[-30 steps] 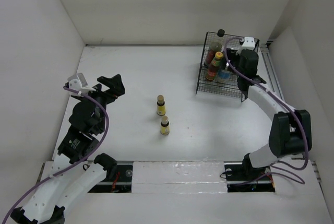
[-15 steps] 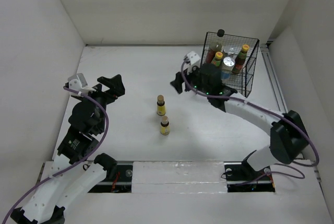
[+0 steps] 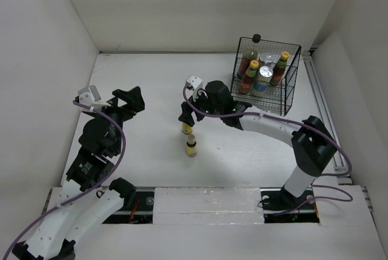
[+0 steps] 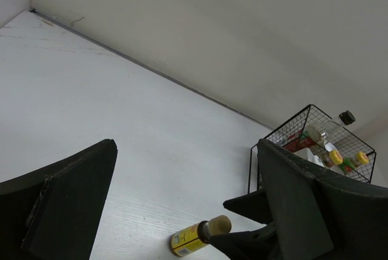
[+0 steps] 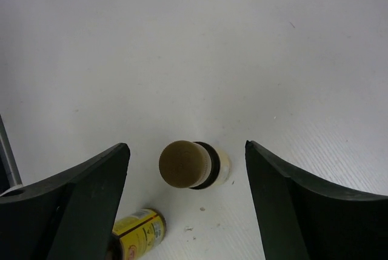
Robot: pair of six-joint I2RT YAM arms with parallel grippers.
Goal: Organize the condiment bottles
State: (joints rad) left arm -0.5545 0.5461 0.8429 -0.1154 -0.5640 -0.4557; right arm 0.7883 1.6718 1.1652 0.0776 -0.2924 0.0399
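Two small yellow tan-capped bottles stand mid-table, the far one (image 3: 187,128) and the near one (image 3: 191,146). My right gripper (image 3: 184,112) is open just above the far bottle. In the right wrist view its tan cap (image 5: 185,163) lies between the spread fingers (image 5: 91,205), untouched, with the other yellow bottle (image 5: 138,233) at lower left. The tall dark black-capped bottle (image 3: 252,50), two red-sauce yellow-capped bottles (image 3: 249,74) (image 3: 280,65) and a silver-lidded jar (image 3: 264,78) sit in the basket. My left gripper (image 3: 130,99) is open and empty at the left.
The black wire basket (image 3: 290,93) stands at the back right, also in the left wrist view (image 4: 285,136). White walls close the table on three sides. A rail runs along the near edge by the arm bases.
My right gripper has left the basket and swung left across the table to above the far yellow bottle. The basket sits just as it did a second ago. The left arm has not moved.
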